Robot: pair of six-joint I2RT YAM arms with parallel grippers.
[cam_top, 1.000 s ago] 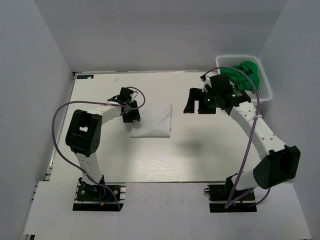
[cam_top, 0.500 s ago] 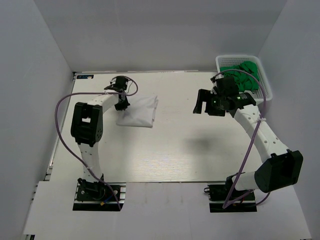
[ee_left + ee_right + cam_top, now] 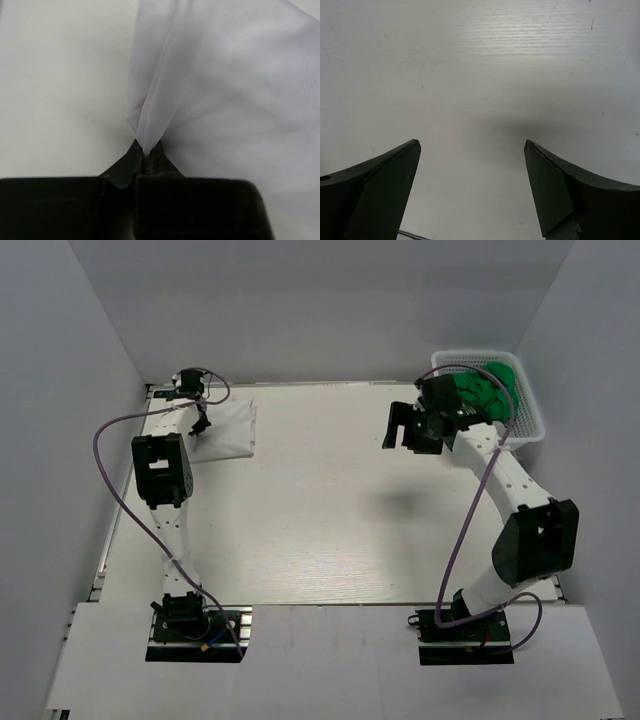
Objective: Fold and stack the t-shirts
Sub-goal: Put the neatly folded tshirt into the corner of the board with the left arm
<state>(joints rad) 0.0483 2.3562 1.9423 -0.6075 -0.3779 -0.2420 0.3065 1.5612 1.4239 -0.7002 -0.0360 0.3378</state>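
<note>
Left gripper (image 3: 146, 152) is pinched tight on a fold of the white t-shirt (image 3: 230, 430), which lies at the far left corner of the table (image 3: 320, 530), its left edge hidden under the arm. Right gripper (image 3: 471, 143) gapes wide above the table. The green t-shirts (image 3: 487, 390), partly hidden behind that arm, fill the mesh basket (image 3: 531, 426).

The top view is lit brightly and evenly by diffuse light from above. No glare is seen on the tabletop (image 3: 330, 530), and only a faint, soft-edged shadow is cast on it near the right arm (image 3: 500, 470). In the left wrist view the white t-shirt (image 3: 240, 90) is rendered soft, and the left tool (image 3: 146, 152) is reduced to a black, blurred mass. In the right wrist view the tabletop grain is sharply resolved, a dim shadow band is laid across it, and the right tool (image 3: 471, 143) is shown dark and underexposed.
</note>
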